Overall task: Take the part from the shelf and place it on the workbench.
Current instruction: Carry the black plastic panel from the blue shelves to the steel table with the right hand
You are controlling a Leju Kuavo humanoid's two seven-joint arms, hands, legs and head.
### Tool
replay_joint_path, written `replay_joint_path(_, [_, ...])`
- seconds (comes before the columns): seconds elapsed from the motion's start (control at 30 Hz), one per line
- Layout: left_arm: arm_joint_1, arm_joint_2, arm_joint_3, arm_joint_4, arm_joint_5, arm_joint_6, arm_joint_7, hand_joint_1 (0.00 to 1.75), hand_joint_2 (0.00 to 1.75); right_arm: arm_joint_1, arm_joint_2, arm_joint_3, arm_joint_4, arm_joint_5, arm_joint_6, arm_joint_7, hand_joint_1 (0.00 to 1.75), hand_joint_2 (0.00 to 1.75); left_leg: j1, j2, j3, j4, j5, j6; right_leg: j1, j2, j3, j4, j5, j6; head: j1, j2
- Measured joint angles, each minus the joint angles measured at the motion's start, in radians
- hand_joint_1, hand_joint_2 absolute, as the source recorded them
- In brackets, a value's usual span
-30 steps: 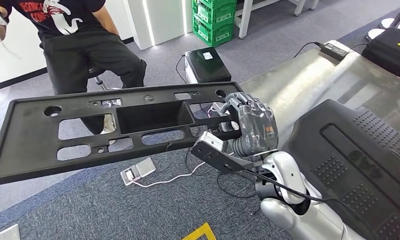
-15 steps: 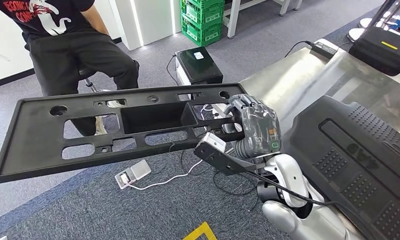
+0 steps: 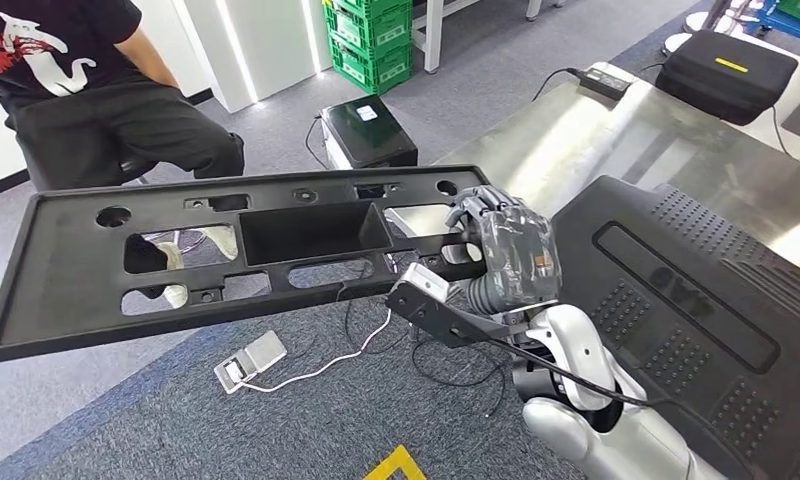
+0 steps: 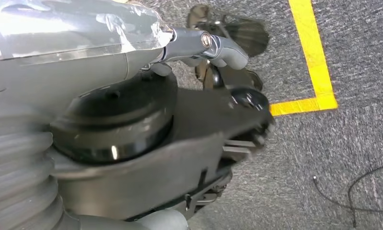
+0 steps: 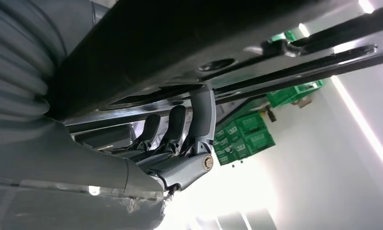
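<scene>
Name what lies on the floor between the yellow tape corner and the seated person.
In the head view, a small grey box with a white cable lies on the carpet.

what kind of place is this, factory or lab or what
Probably a robot test lab or workshop set up like a factory cell: a steel-topped workbench, stacked green crates, carpet with loose cables, and a seated person watching. The right hand holds a long black plastic part.

One long black part (image 3: pixel 216 262), one seated person (image 3: pixel 86 90), several stacked green crates (image 3: pixel 368 35), one floor box (image 3: pixel 368 130).
</scene>
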Motion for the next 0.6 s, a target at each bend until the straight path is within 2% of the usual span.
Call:
replay_joint_path(0.03, [0.0, 0.0, 0.0, 0.0, 0.0, 0.0, 0.0, 0.0, 1.75, 0.0, 0.0, 0.0, 0.001, 0.0, 0.0, 0.0, 1.75, 1.75, 0.001, -0.001, 0.007, -0.02, 0.024, 0.0, 0.0, 0.007, 0.001, 0.001, -0.001, 0.0, -0.004, 0.0])
replay_joint_path(0.1, [0.0, 0.0, 0.0, 0.0, 0.0, 0.0, 0.0, 0.0, 1.75, 0.0, 0.0, 0.0, 0.002, 0.0, 0.0, 0.0, 1.75, 1.75, 0.005, -0.016, 0.058, -0.144, 0.1, 0.002, -0.001, 0.022, 0.002, 0.006, -0.004, 0.004, -0.012, 0.0])
replay_joint_path(0.13, [0.0, 0.001, 0.0, 0.0, 0.0, 0.0, 0.0, 0.0, 1.75, -0.001, 0.0, 0.0, 0.002, 0.0, 0.0, 0.0, 1.75, 1.75, 0.007, -0.028, 0.083, -0.208, 0.126, 0.003, 0.001, 0.029, 0.0, 0.01, -0.006, 0.007, -0.016, 0.0])
replay_joint_path(0.17, [0.0, 0.001, 0.0, 0.0, -0.001, 0.0, 0.0, 0.0, 1.75, -0.002, 0.0, 0.0, 0.002, 0.001, 0.0, 0.0, 1.75, 1.75, 0.009, -0.04, 0.098, -0.25, 0.139, 0.005, 0.001, 0.036, -0.003, 0.014, -0.007, 0.011, -0.018, 0.0])
replay_joint_path(0.2, [0.0, 0.001, 0.0, 0.0, -0.001, 0.0, 0.0, 0.0, 1.75, -0.003, 0.0, 0.0, 0.002, 0.001, 0.0, 0.001, 1.75, 1.75, 0.009, -0.047, 0.105, -0.27, 0.141, 0.009, 0.001, 0.042, -0.006, 0.015, -0.007, 0.016, -0.018, 0.0])
replay_joint_path(0.27, [0.0, 0.001, -0.001, 0.0, -0.001, -0.001, 0.0, 0.0, 1.75, -0.004, 0.0, 0.0, 0.002, 0.002, 0.0, 0.002, 1.75, 1.75, 0.006, -0.041, 0.108, -0.277, 0.142, 0.019, -0.001, 0.051, -0.01, 0.016, -0.006, 0.027, -0.016, 0.0])
replay_joint_path(0.33, [-0.002, 0.001, -0.001, 0.0, -0.001, -0.001, 0.0, 0.0, 1.75, -0.005, 0.0, -0.001, 0.002, 0.002, 0.0, 0.003, 1.75, 1.75, 0.007, -0.029, 0.113, -0.286, 0.148, 0.031, -0.002, 0.04, -0.02, 0.041, -0.024, 0.036, -0.012, 0.0])
replay_joint_path(0.37, [-0.002, 0.002, 0.0, 0.0, -0.001, -0.001, 0.0, 0.0, 1.75, -0.005, -0.001, -0.001, 0.002, 0.003, 0.0, 0.004, 1.75, 1.75, 0.008, -0.023, 0.115, -0.291, 0.15, 0.036, -0.002, 0.027, -0.037, 0.079, -0.046, 0.04, -0.007, 0.0])
replay_joint_path(0.43, [-0.002, 0.002, 0.0, 0.0, -0.002, -0.002, 0.0, 0.0, 1.75, -0.005, -0.001, -0.001, 0.002, 0.003, 0.0, 0.006, 1.75, 1.75, 0.006, -0.012, 0.116, -0.292, 0.15, 0.041, -0.004, 0.001, -0.097, 0.204, -0.105, 0.046, 0.007, 0.0])
replay_joint_path(0.47, [-0.002, 0.002, 0.0, 0.0, -0.003, -0.002, 0.001, 0.0, 1.75, -0.004, -0.001, -0.001, 0.002, 0.003, 0.001, 0.007, 1.75, 1.75, 0.004, -0.006, 0.116, -0.292, 0.15, 0.042, -0.006, -0.004, -0.125, 0.259, -0.123, 0.049, 0.012, 0.0])
replay_joint_path(0.5, [-0.001, 0.002, -0.001, 0.0, -0.004, -0.002, 0.001, 0.0, 1.75, -0.003, -0.001, -0.001, 0.002, 0.002, 0.002, 0.008, 1.75, 1.75, 0.003, 0.0, 0.116, -0.292, 0.149, 0.042, -0.008, -0.008, -0.14, 0.287, -0.125, 0.05, 0.015, 0.0])
replay_joint_path(0.53, [-0.002, 0.002, -0.001, 0.0, -0.005, -0.002, 0.001, 0.0, 1.75, -0.002, -0.001, -0.001, 0.002, 0.002, 0.003, 0.009, 1.75, 1.75, 0.002, 0.005, 0.117, -0.292, 0.148, 0.042, -0.01, -0.01, -0.136, 0.276, -0.109, 0.05, 0.019, 0.0])
replay_joint_path(0.57, [-0.002, 0.002, -0.001, 0.0, -0.006, -0.002, 0.001, 0.0, 1.75, -0.001, -0.001, -0.001, 0.002, 0.002, 0.004, 0.009, 1.75, 1.75, 0.001, 0.009, 0.119, -0.292, 0.146, 0.041, -0.011, -0.014, -0.112, 0.226, -0.078, 0.049, 0.022, 0.0])
replay_joint_path(0.6, [-0.002, 0.002, -0.001, 0.0, -0.008, -0.002, 0.002, 0.0, 1.75, -0.001, -0.001, -0.001, 0.002, 0.002, 0.006, 0.01, 1.75, 1.75, 0.001, 0.013, 0.122, -0.292, 0.144, 0.039, -0.011, -0.023, -0.077, 0.153, -0.044, 0.046, 0.027, 0.0])
